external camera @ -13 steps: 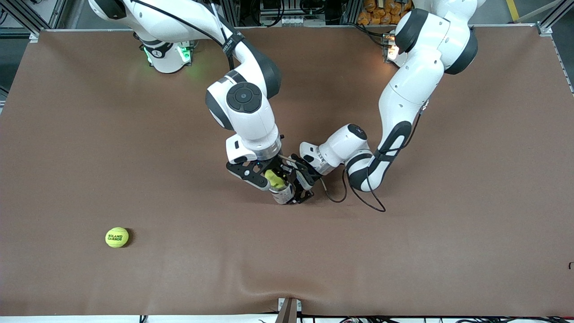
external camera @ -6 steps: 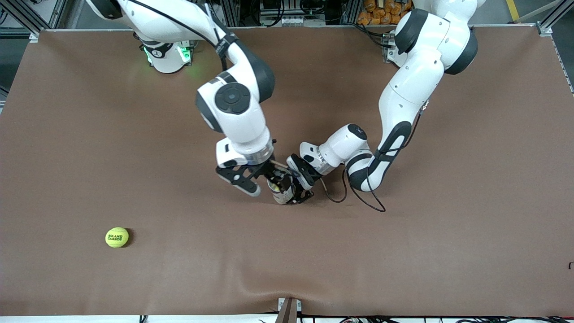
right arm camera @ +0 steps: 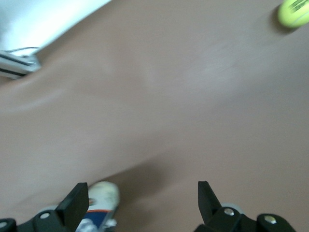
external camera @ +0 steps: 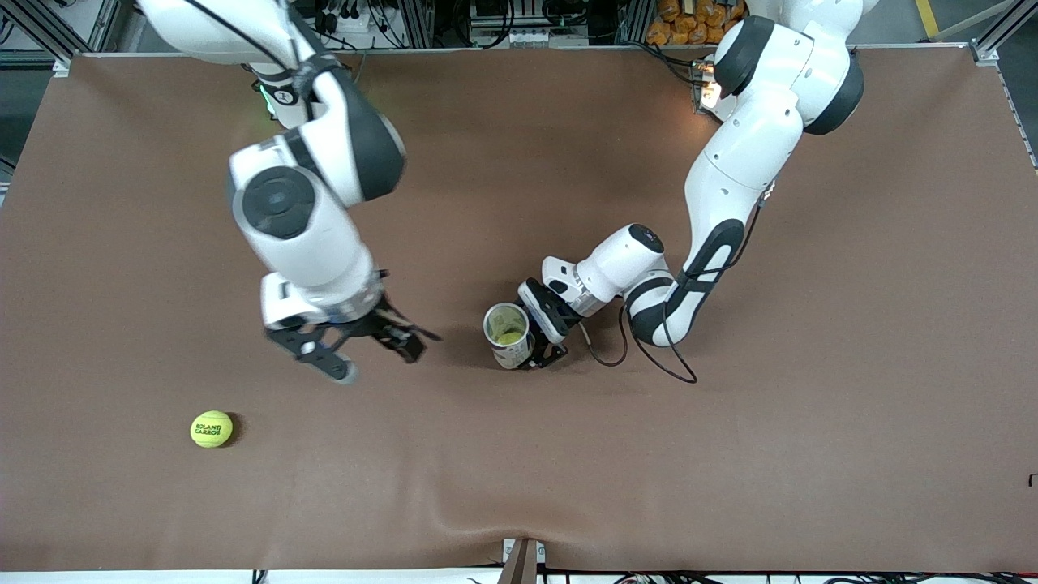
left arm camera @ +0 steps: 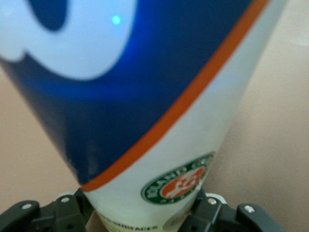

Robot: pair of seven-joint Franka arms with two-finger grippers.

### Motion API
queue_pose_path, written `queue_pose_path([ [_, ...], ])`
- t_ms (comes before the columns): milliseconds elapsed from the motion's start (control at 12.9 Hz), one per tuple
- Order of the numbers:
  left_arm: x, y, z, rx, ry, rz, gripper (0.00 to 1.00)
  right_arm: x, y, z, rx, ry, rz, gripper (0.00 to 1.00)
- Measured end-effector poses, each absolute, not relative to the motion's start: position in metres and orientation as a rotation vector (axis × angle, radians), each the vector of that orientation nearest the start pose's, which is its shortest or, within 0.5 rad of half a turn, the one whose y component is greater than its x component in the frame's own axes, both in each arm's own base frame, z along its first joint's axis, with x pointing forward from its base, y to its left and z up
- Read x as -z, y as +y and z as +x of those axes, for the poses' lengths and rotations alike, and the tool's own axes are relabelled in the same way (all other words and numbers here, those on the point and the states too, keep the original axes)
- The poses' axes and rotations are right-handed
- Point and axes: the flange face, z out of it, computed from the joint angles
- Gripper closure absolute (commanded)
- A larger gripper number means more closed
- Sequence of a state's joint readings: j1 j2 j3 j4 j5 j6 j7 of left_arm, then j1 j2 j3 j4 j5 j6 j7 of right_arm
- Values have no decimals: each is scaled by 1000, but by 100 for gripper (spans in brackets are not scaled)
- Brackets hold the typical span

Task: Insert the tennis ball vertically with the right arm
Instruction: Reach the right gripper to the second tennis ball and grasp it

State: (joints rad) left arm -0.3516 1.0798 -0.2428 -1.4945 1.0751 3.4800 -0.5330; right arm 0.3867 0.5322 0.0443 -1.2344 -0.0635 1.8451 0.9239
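Observation:
An upright tennis-ball can (external camera: 508,334) stands mid-table, with a yellow-green ball (external camera: 508,337) showing inside its open top. My left gripper (external camera: 525,344) is shut on the can's side. In the left wrist view the blue, orange and white can (left arm camera: 159,121) fills the frame above the left gripper (left arm camera: 145,220). My right gripper (external camera: 377,359) is open and empty, over bare table between the can and a loose tennis ball (external camera: 211,428). The right wrist view shows the right gripper (right arm camera: 142,203) wide open, the can (right arm camera: 99,205) by one finger and the loose ball (right arm camera: 294,12).
The brown table mat (external camera: 730,454) has a small ripple at its edge nearest the front camera. A black cable (external camera: 649,357) loops on the mat beside the left arm's wrist. The table's pale edge (right arm camera: 48,19) shows in the right wrist view.
My right gripper let the ball go into the can, opened wide and swung away toward the right arm's end of the table. The left gripper and can have not moved.

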Motion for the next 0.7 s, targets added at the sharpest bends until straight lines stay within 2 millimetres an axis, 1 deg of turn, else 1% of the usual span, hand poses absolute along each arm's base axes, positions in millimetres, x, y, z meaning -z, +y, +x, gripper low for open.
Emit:
queue_pose_path([
  [78,-135,-441,542,1365,1623,-2906,23,-469,263,668,110,717,-3056,0],
  [156,-135,-441,542,1365,1623,-2906,23,-464,232,677,83,689,-3081,0],
  [311,-135,-442,541,1365,1623,-2906,23,-445,160,694,18,630,-3121,0],
  [467,-135,-442,541,1364,1623,-2906,23,-427,90,705,-27,580,-3140,0],
  [545,-135,-442,541,1364,1623,-2906,23,-418,63,710,-36,560,-3142,0],
  [622,-135,-442,541,1364,1623,-2906,23,-403,43,715,-42,537,-3145,0],
  [700,-135,-442,541,1364,1624,-2906,23,-384,28,720,-45,501,-3152,0],
])
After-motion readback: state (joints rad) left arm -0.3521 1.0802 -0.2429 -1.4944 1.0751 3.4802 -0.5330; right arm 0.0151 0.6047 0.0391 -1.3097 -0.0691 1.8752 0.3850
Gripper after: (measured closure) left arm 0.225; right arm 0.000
